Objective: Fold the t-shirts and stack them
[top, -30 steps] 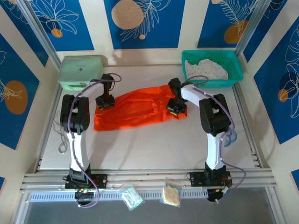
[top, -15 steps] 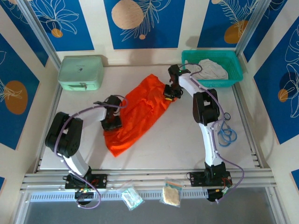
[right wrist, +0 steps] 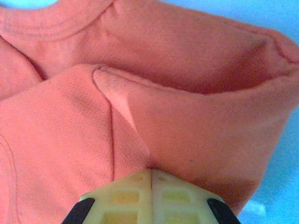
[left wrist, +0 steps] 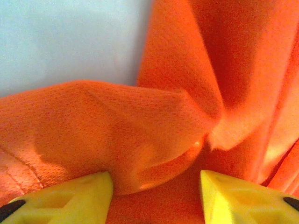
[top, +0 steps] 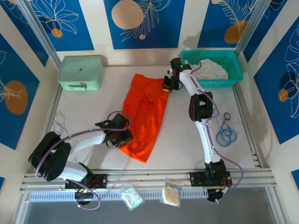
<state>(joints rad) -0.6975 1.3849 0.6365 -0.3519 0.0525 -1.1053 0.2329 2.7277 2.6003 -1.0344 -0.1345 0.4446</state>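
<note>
Nearest you, your left hand [top: 122, 138] is sitting released, a loose fold of the orange t-shirt [top: 145, 112] between its fingers. The shirt is lying lengthwise on the bench [top: 93, 112]; at its far corner your right hand [top: 169, 86] is clenching the cloth.

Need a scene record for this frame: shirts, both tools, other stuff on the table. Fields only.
orange t-shirt: flat on table, rumpled, collar end far, hem end near
right tool: shut on orange t-shirt near the collar
left tool: open at the near end, cloth bunched between its fingers
white t-shirt: in teal basket, far right
mint-green case: far left
progress: not yet folded
</note>
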